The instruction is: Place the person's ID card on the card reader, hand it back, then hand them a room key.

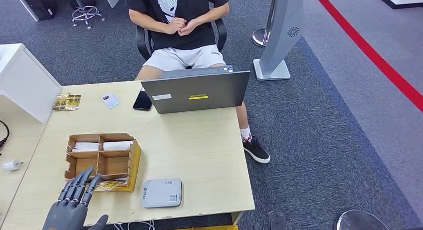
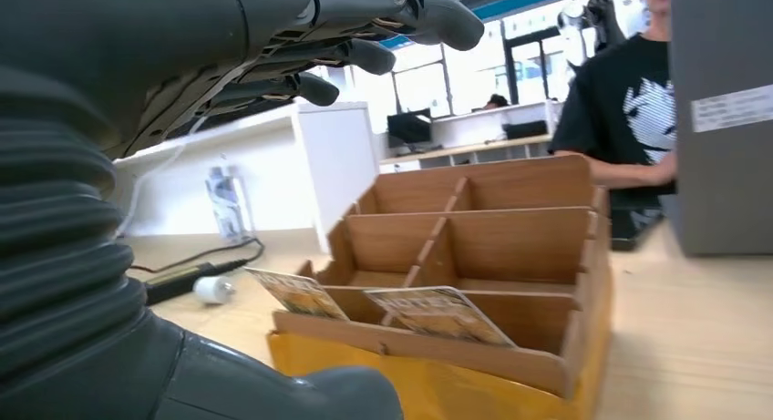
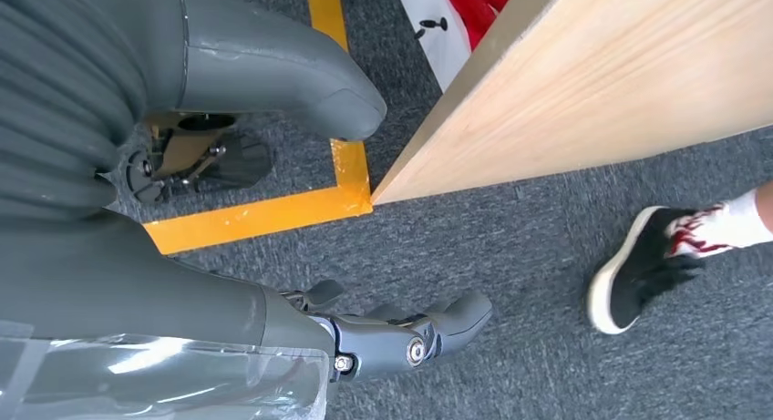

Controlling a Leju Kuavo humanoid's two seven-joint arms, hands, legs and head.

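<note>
Between person (image 1: pixel 177 20) and organizer (image 1: pixel 102 160), open laptop (image 1: pixel 197 93), black phone (image 1: pixel 142 101)

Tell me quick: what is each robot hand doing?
Left robot hand: open, fingers spread near the wooden divided card box, holding nothing.
Right robot hand: open, empty.

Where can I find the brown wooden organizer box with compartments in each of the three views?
Head view: the brown wooden organizer box stands on the light wooden table, lower left, just ahead of the left hand.
Left wrist view: the box is centre, beyond the hand.
Right wrist view: not in it.
Shared landmark: the table.
</note>
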